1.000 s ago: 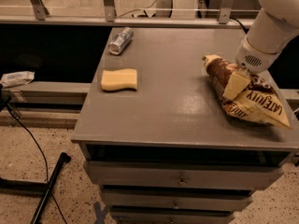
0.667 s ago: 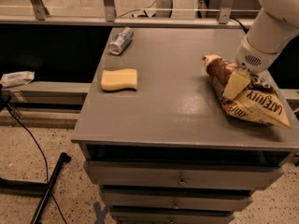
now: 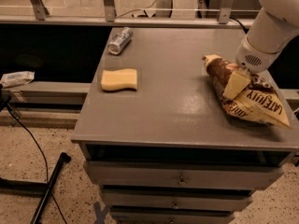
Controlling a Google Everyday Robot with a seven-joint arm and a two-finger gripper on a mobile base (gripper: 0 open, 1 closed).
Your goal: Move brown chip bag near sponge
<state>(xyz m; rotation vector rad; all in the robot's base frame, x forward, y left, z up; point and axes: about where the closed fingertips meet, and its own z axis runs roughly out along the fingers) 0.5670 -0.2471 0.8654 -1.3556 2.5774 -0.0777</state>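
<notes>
The brown chip bag (image 3: 254, 104) lies crinkled on the right side of the grey table (image 3: 177, 111), its brown end toward the middle and its cream end with lettering at the right edge. My gripper (image 3: 236, 84) comes down from the white arm at the upper right and grips the middle of the bag. The pale yellow sponge (image 3: 119, 79) lies flat on the left part of the table, well apart from the bag.
A silver can (image 3: 119, 40) lies on its side at the table's back left corner. Drawers sit under the tabletop. A railing runs behind the table. Cables and a black bar lie on the floor at the left.
</notes>
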